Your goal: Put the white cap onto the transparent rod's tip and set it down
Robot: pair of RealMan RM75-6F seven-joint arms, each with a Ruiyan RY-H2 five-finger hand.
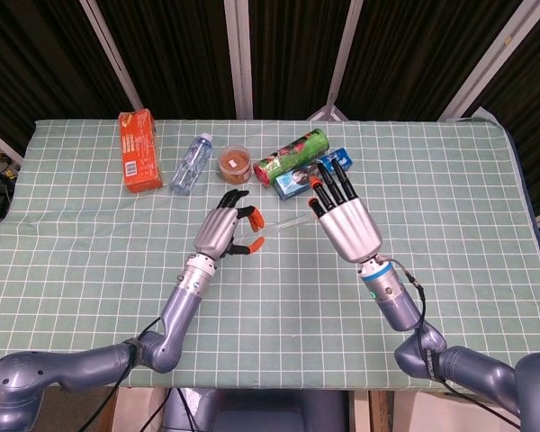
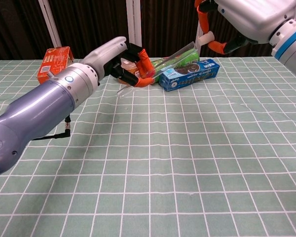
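My left hand (image 1: 220, 230) hovers over the middle of the table and pinches the lower end of the transparent rod (image 2: 175, 55) between its orange-tipped fingers. The rod slants up to the right; in the head view the rod (image 1: 289, 220) shows faintly between the two hands. My right hand (image 1: 346, 225) is raised to the right of it, back facing the head camera. In the chest view the right hand (image 2: 249, 15) pinches the small white cap (image 2: 207, 37), which sits just right of the rod's upper tip, a small gap apart. My left hand (image 2: 116, 57) is seen there too.
At the back of the green checked tablecloth (image 1: 90, 252) lie an orange box (image 1: 137, 149), a water bottle (image 1: 190, 164), a small jar (image 1: 235, 164), a green tube can (image 1: 292, 153) and a blue box (image 2: 190, 74), right behind the hands.
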